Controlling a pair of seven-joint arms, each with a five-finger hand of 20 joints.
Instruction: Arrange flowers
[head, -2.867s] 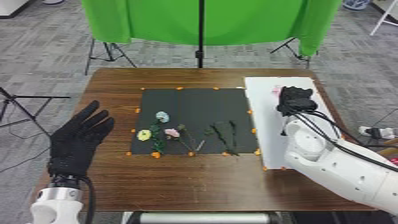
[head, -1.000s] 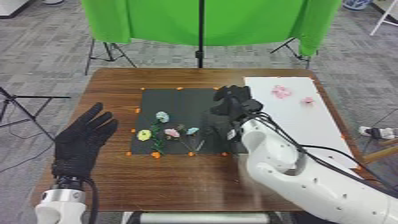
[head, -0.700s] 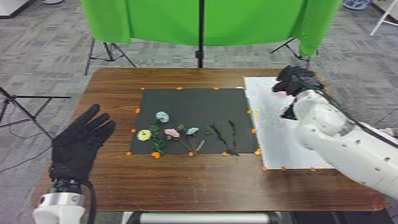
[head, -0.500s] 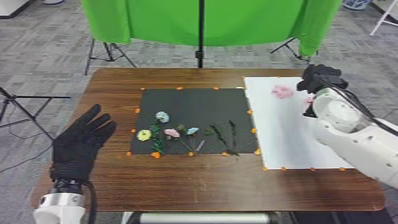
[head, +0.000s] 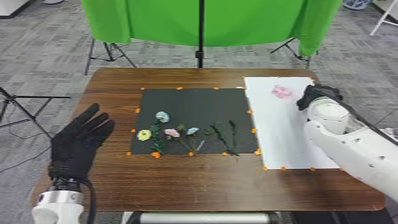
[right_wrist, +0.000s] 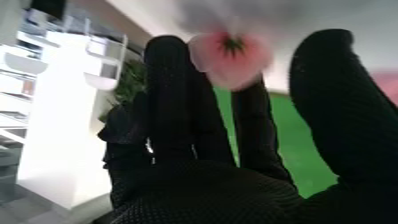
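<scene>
Left arm (head: 55, 210): white, smooth shell, rounded edges, small dark spots near wrist, dark band where shell meets glove. Thin black cable (head: 91, 192) along its side. Right arm (head: 351, 147): white too, bulging rounded joint covers, few small dark dots, black cable (head: 360, 116) along outside. Left hand (head: 75, 150) and right hand (head: 320, 95): all-black fabric gloves, slim fingers. Right hand's palm (right_wrist: 204, 195): fine mesh-like weave up close, smoother cloth on rounded fingertips (right_wrist: 330, 42).
</scene>
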